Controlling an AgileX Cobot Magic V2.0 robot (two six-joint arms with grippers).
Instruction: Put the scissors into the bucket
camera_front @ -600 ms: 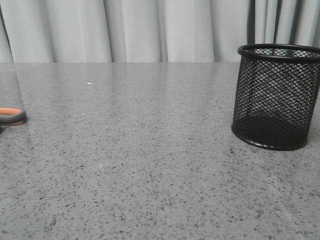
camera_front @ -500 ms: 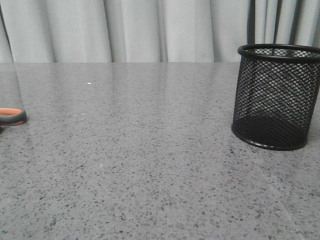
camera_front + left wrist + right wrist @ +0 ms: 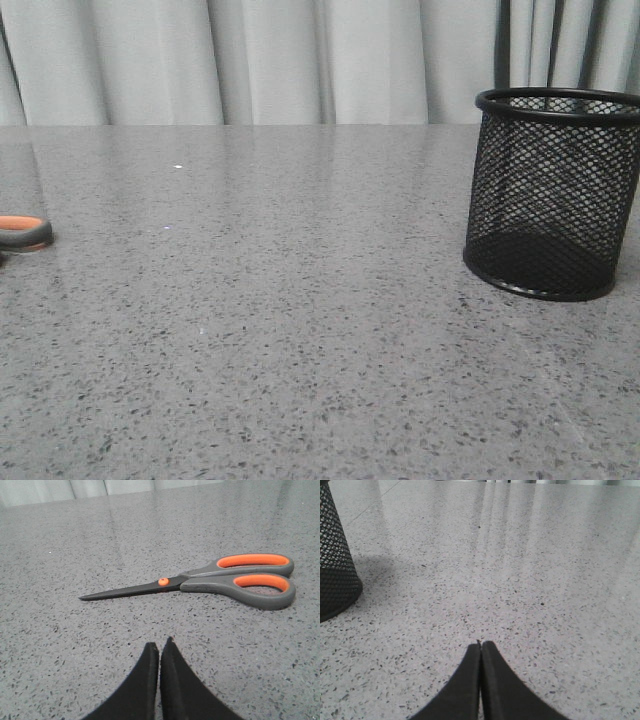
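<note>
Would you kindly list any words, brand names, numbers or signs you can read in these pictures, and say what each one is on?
None can be read in any view.
The scissors: no print shows on the blades, handles or orange pivot.
The bucket: plain black mesh and rim, no label.
The table and the curtain: no text or marks.

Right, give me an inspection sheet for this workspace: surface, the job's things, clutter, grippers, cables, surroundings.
Surface: grey speckled table, glossy, with faint reflections.
Scissors: lying flat on the table, blades closed, at the far left edge of the front view; not gripped.
Bucket: upright on the right side, nothing seen inside.
Clutter: nothing seen.
Left gripper: shut, holding nothing, fingertips short of the scissors.
Right gripper: shut, holding nothing, over bare table beside the bucket.
Cables: nothing seen.
Surroundings: pale curtain behind the table.
</note>
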